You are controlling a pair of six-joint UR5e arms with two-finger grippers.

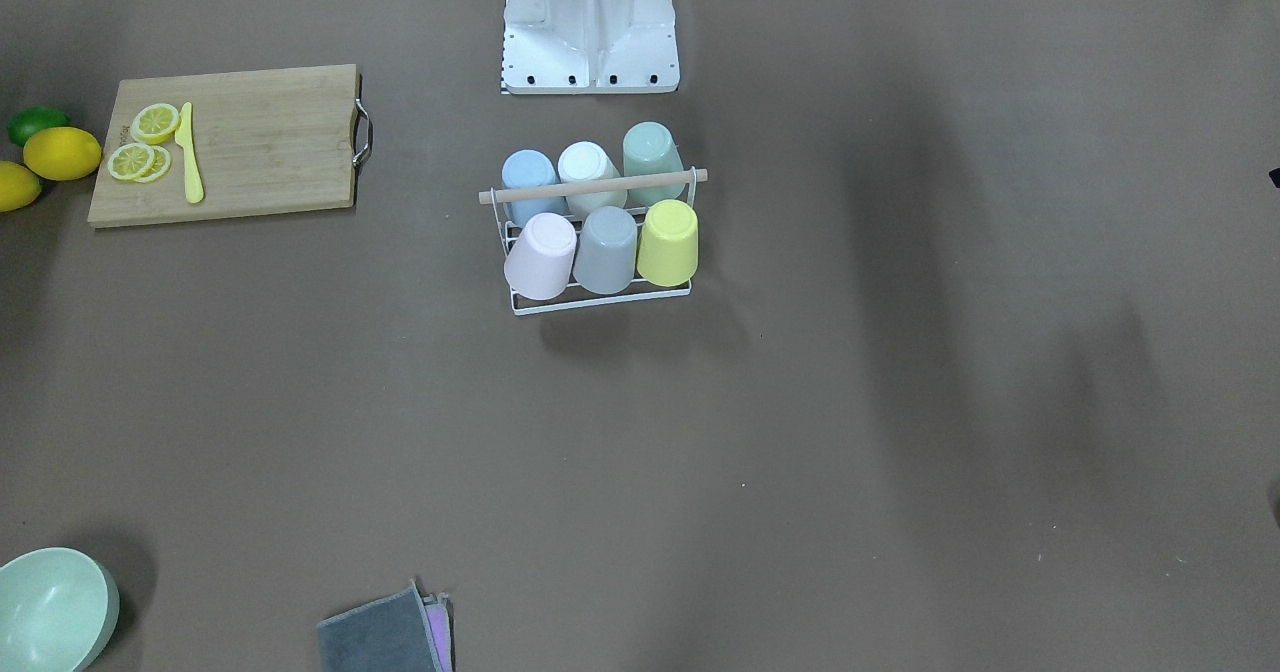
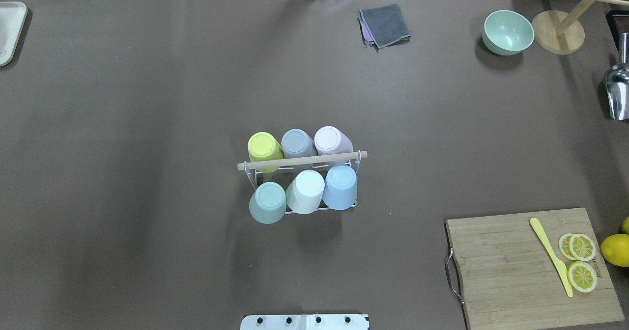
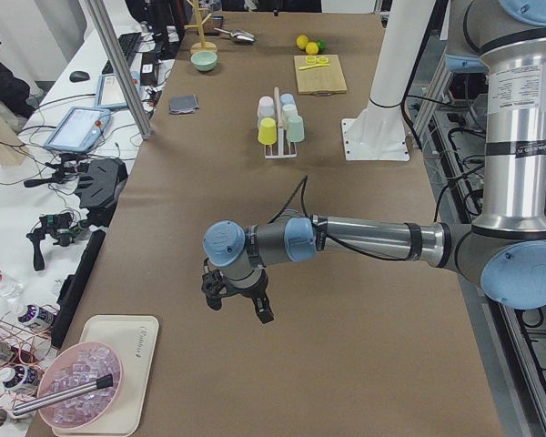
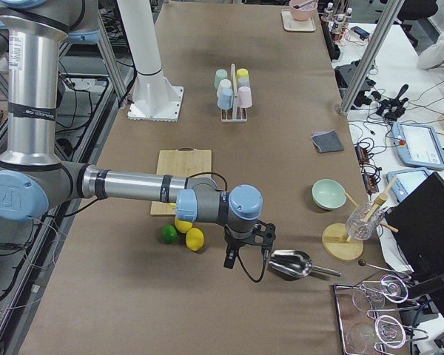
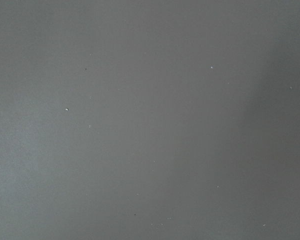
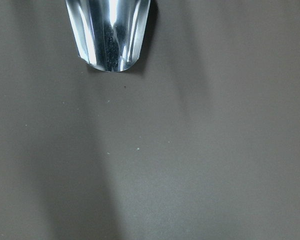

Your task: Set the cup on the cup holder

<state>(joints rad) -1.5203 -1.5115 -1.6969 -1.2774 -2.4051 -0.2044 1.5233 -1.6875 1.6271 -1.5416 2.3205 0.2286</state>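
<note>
At the centre of the overhead view sits the cup holder [image 2: 302, 160], and it's a full house: six cups mouth-down on the prongs, so they drain and cannot roll. Above the wooden rod in that frame go the yellow cup [image 2: 263, 147], the grey cup [image 2: 296, 142] and the pink cup [image 2: 331, 140]; below it the green cup [image 2: 268, 201], the white cup [image 2: 305, 190] and the blue cup [image 2: 341, 186], the green one leaning outward past the wire base. No cup lies loose on the tabletop [image 2: 147, 99], so by my reading the placing is done. Both arms hang low, well apart from the rack, which I take as a parked pose that leaves it clear. The left claw [image 3: 239, 309], lower centre of the left side view, hovers over bare tabletop. The right claw [image 4: 246, 259], lower centre of the right side view, is just beside a metal scoop [image 4: 290, 262]. Neither seems to carry anything, but how wide either is spread I cannot tell from these angles, and the wrist cameras show no fingers.
</note>
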